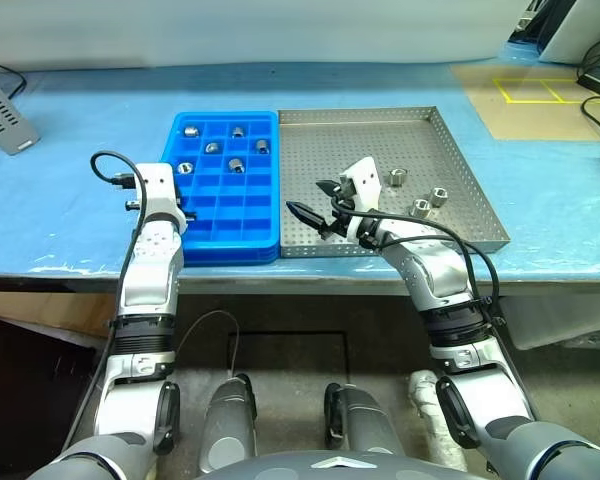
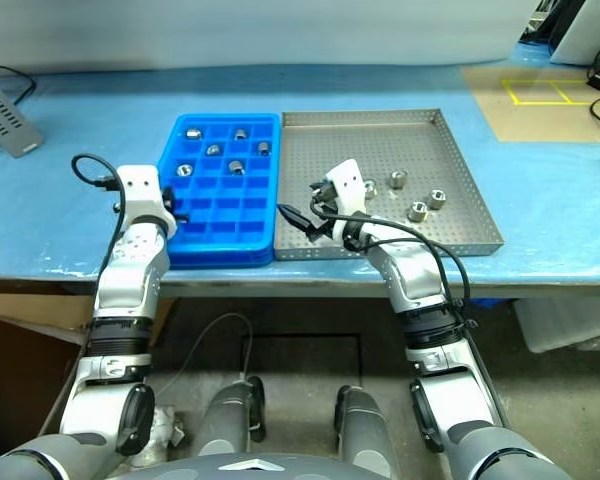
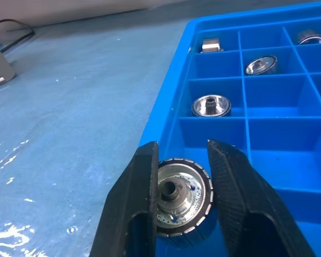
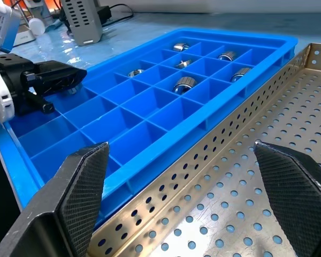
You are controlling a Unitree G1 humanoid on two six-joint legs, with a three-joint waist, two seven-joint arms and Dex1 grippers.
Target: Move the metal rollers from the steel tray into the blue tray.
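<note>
So six rollers (image 1: 237, 165) sit in the blue tray (image 1: 250, 225), at least four in the steel tray (image 1: 380, 135); left gripper (image 3: 179, 184) clamps one more, right gripper (image 4: 187, 198) spread wide, empty.

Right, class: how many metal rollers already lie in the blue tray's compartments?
6 rollers in the blue tray: two in the far row, two in the second, two in the third. The left gripper holds a seventh roller.
</note>
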